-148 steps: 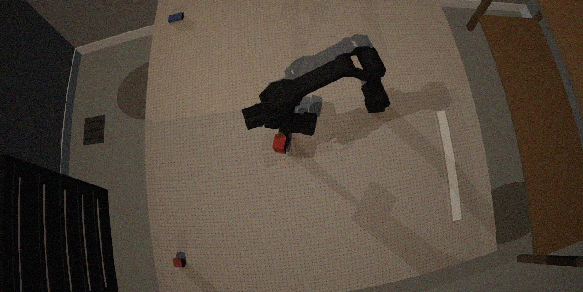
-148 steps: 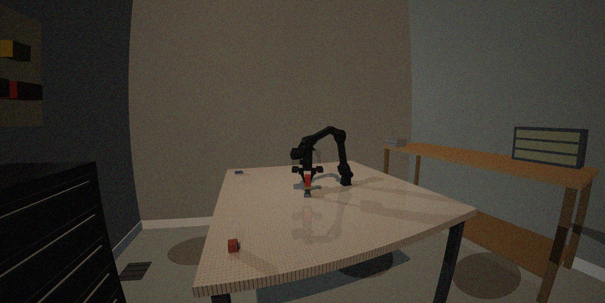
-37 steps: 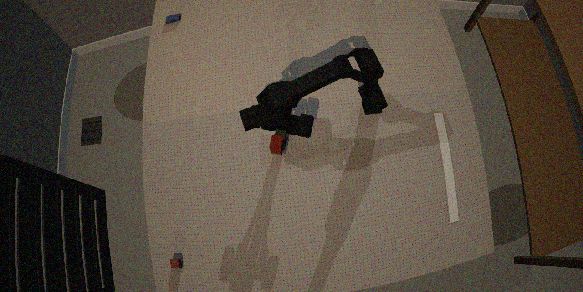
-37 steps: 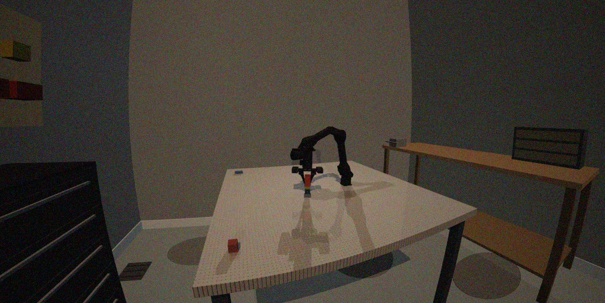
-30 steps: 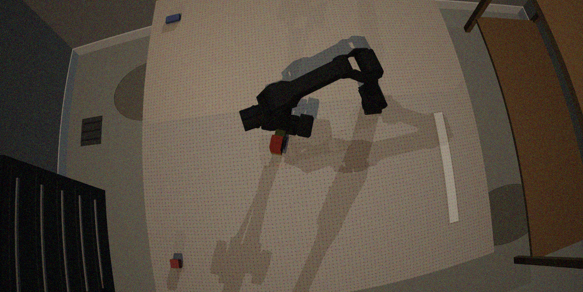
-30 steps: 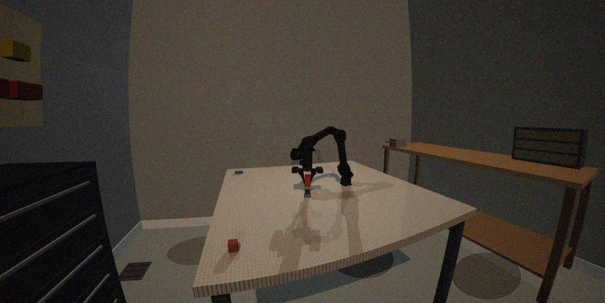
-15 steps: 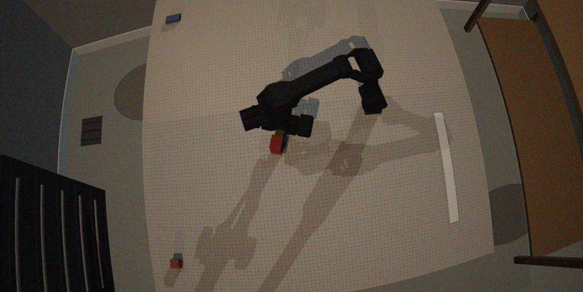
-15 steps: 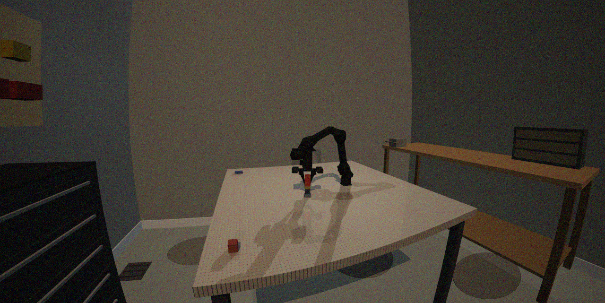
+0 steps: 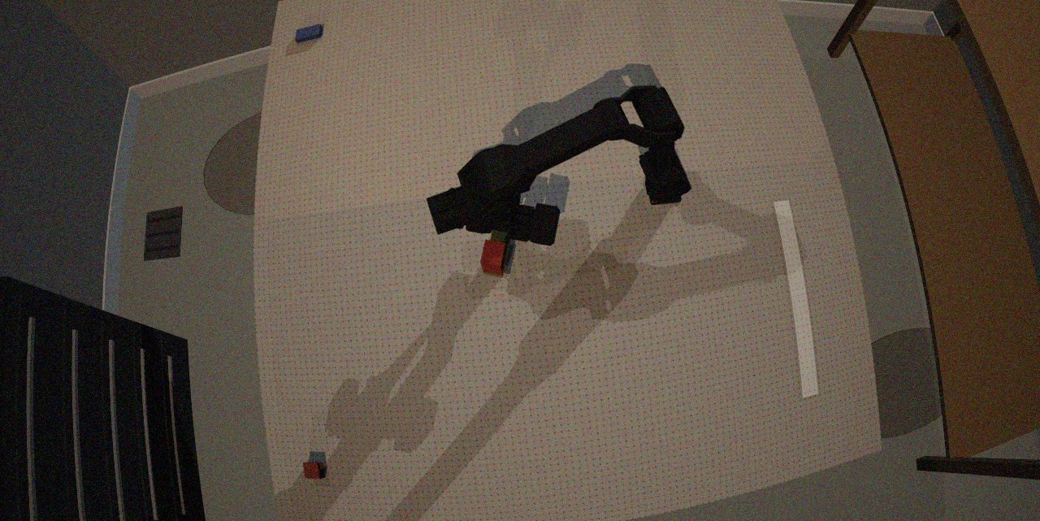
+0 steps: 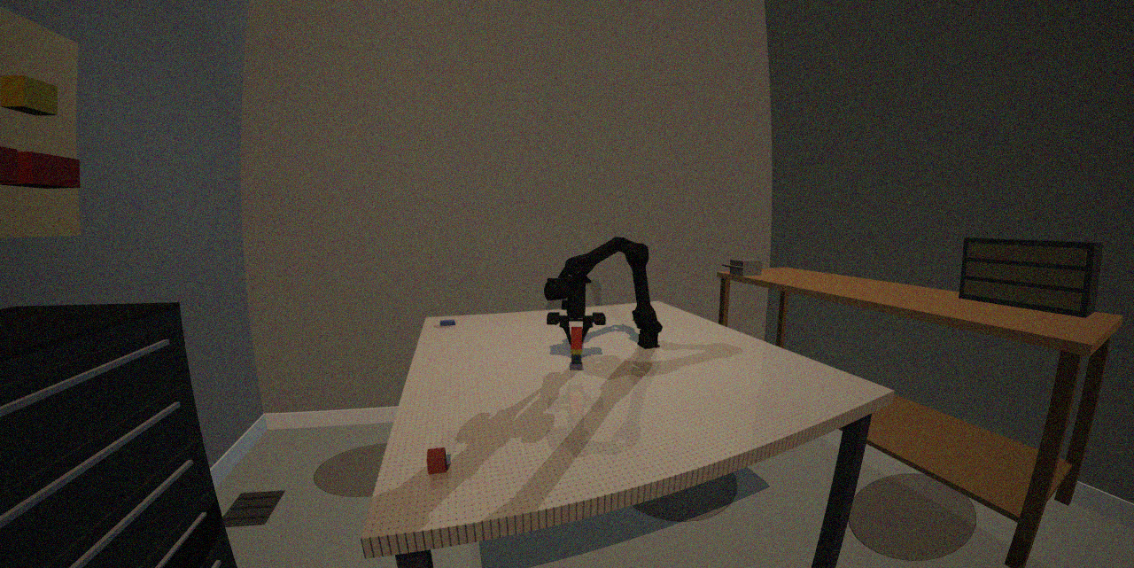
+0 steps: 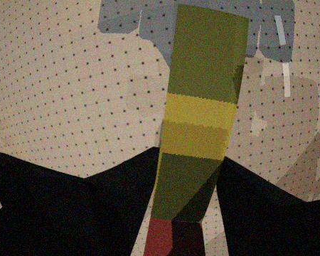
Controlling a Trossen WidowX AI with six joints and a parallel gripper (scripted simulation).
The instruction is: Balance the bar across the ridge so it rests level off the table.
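A green bar (image 11: 209, 53) (image 9: 499, 235) with a yellow band (image 11: 199, 124) runs lengthwise through the wrist view. A red block (image 9: 493, 256) (image 10: 576, 340) (image 11: 158, 236) is at its end nearest the exterior camera. My gripper (image 11: 188, 159) is shut on the bar, its black fingers against both long sides, close to the yellow band. A small dark shape (image 10: 576, 362) shows low under the red block; whether it is the ridge I cannot tell. The ridge and the bar's underside are hidden, so neither contact nor exact level can be judged.
The pale dotted table (image 9: 654, 387) (image 10: 713, 398) carries a loose red cube (image 9: 312, 470) (image 10: 437, 461) near one corner and a small blue block (image 9: 309, 33) (image 10: 446, 322) at another. A black drawer cabinet (image 9: 94, 401) (image 10: 95, 406) and a wooden bench (image 9: 923, 227) (image 10: 896, 296) stand beyond the table.
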